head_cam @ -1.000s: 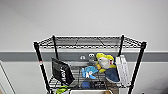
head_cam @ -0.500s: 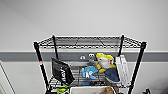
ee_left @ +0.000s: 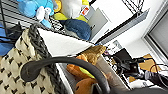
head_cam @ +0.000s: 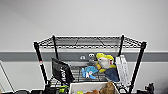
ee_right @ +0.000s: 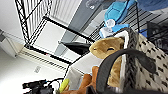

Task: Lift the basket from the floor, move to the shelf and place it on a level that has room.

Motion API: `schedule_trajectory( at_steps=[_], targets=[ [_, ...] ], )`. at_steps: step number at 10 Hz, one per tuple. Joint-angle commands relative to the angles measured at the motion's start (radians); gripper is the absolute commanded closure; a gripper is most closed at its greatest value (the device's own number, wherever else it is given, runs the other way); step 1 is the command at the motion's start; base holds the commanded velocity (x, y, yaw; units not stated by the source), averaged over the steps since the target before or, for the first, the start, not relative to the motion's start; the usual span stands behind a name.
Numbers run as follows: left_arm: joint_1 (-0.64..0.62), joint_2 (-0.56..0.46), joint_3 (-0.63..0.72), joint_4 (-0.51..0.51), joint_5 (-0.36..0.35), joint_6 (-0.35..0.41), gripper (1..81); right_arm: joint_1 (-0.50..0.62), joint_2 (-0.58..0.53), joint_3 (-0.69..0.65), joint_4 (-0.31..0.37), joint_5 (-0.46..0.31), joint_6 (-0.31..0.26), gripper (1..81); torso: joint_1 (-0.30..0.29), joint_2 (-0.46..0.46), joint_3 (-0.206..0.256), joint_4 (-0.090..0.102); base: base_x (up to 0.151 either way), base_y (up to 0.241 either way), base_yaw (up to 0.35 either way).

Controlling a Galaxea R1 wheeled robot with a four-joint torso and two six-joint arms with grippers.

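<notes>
The basket, carrying plush toys, hangs raised in front of the shelf, below the bare top level. Its loop handles arch past both wrists; each hand grips one. Placing it calls for lifting clear above that level first.

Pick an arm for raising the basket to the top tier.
Neither clearly: the basket sits centred before the shelf, a loop handle close by each wrist. Left and right look matched.

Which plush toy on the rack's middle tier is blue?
The blue plush lying low beside the black box; its neighbour, the white-and-yellow plush, sits taller to its right.
</notes>
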Motion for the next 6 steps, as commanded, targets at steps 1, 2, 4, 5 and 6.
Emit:
schedule_trajectory(
  at_steps=[1,2,4,5,6],
  targets=[
    [-0.188,-0.064,0.121,-0.007,-0.012,-0.028,81.1,0.161,-0.085,0.125,0.005,0.015,0.028,81.1,0.000,0.000,0.000,0.000,0.000,0.000,0.000],
    [-0.208,-0.080,0.135,-0.007,-0.012,-0.042,81.1,0.177,-0.097,0.145,0.014,0.015,0.028,81.1,0.000,0.000,0.000,0.000,0.000,0.000,0.000],
    [-0.252,-0.106,0.140,-0.009,-0.011,-0.073,81.1,0.229,-0.108,0.156,0.048,0.009,0.028,81.1,0.000,0.000,0.000,0.000,0.000,0.000,0.000],
    [-0.270,-0.113,0.143,-0.009,-0.009,-0.087,81.1,0.266,-0.113,0.162,0.070,-0.001,0.028,81.1,0.000,0.000,0.000,0.000,0.000,0.000,0.000],
    [-0.295,-0.120,0.147,-0.009,-0.005,-0.102,81.1,0.302,-0.116,0.176,0.090,-0.012,0.028,81.1,-0.001,0.000,0.000,0.000,0.000,0.000,0.000]
  ],
)
